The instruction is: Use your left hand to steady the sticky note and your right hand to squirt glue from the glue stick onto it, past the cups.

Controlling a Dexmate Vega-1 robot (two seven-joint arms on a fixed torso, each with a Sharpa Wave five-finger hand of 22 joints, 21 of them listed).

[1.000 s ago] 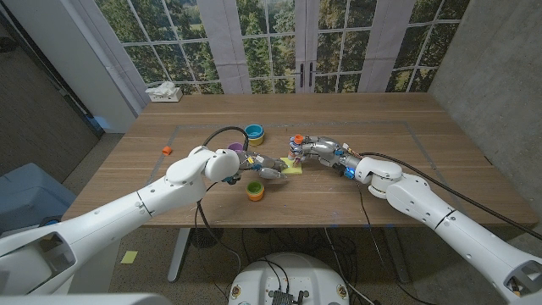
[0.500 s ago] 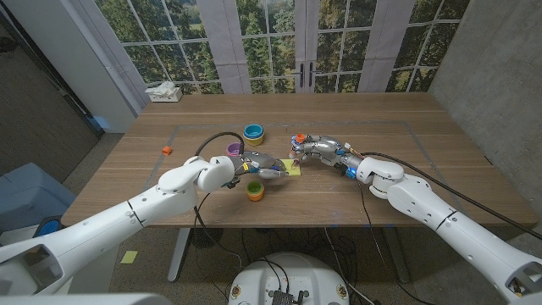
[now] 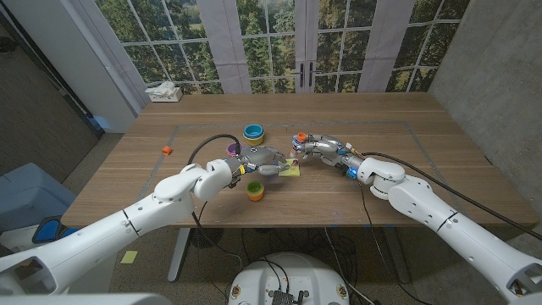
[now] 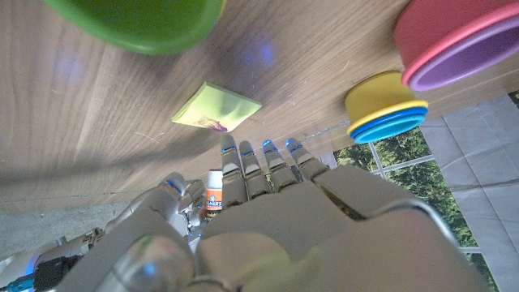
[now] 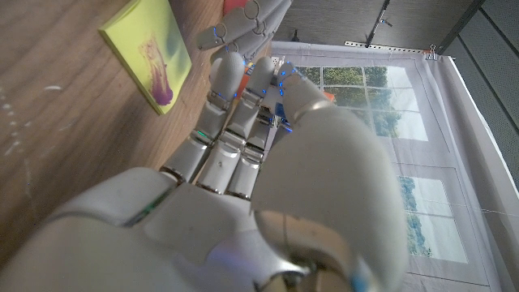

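The yellow-green sticky note [image 3: 292,169] lies on the table with a purple glue smear [image 5: 156,61] on it. My left hand [image 3: 264,158] hovers just left of the note with its fingers [image 4: 258,161] stretched out, holding nothing; I cannot tell whether it touches the note [image 4: 216,107]. My right hand [image 3: 320,147] grips the glue stick [image 3: 298,139], orange end up, away from the note. The stick's white label [image 4: 214,190] shows past my left fingertips. My right hand [image 5: 243,138] is curled round the stick, a little way from the note [image 5: 150,49].
A green-and-orange cup [image 3: 255,191] stands near the front, left of the note. A purple cup [image 3: 235,149] and a blue-and-yellow cup [image 3: 254,133] stand behind my left hand. A small orange block [image 3: 167,149] lies far left, a tissue box [image 3: 164,93] at the back.
My left hand has risen a little, with barely any move across the table. The right hand with the glue stick has barely moved.
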